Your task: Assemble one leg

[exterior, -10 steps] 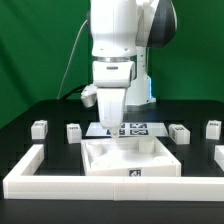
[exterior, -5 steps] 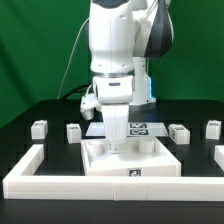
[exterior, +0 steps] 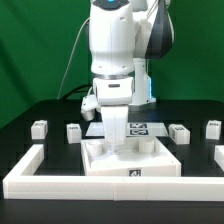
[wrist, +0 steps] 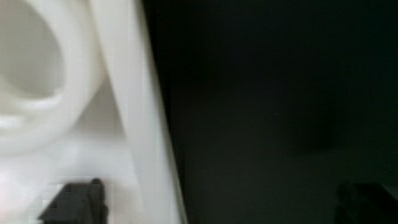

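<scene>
Since the wrist view is pretty blurry, I'm leaning on both feeds for this one. The gripper (exterior: 117, 147) is down low at the tray (exterior: 150, 160), that big white square part with the raised rim, on the side toward the exterior view's back. In the wrist view the two fingertips (wrist: 75, 200) sit wide apart, one over white plastic and the other over the black table (exterior: 55, 146), with the tray's edge running between them. So the claw is spread and isn't pinching anything. I can't tell whether either finger touches the rim.

None of the legs is in the claw. They stand in a row on the table behind the tray. The first leg (exterior: 39, 128) is far out on the exterior view's left, and the second leg (exterior: 74, 131) is just inside it. The third leg (exterior: 179, 133) and fourth leg (exterior: 213, 128) mirror them on the right. The marker board (exterior: 140, 127) lies flat between the two inner ones, partly hidden by the arm. The border wall (exterior: 90, 182) runs along the front, with the tray just behind it.
</scene>
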You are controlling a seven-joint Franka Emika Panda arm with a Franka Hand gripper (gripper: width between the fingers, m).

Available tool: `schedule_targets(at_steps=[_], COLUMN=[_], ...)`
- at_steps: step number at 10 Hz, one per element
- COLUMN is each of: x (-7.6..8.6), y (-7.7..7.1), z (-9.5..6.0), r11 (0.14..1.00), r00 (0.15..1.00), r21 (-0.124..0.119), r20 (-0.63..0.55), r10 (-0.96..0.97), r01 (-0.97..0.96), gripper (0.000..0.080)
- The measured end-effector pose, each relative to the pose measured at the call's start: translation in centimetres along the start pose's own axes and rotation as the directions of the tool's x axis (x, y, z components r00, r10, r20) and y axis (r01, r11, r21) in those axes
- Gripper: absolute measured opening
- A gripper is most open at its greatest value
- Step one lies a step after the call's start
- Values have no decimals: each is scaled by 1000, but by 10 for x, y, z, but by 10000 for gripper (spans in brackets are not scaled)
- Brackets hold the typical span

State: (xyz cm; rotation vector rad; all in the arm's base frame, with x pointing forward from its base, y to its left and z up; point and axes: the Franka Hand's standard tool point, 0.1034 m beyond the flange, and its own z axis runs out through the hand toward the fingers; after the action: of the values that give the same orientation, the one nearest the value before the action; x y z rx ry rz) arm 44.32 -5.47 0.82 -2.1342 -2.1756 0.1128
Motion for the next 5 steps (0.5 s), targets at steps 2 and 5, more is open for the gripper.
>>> schedule_targets(at_steps=[2, 5], x=[0, 0], y=[0, 0], z=[0, 0], r11=[1000, 1000], r00=[1000, 1000], r21=[1, 1], r20=[0, 0], r10=[0, 0], r01=[0, 0], gripper=[568, 249])
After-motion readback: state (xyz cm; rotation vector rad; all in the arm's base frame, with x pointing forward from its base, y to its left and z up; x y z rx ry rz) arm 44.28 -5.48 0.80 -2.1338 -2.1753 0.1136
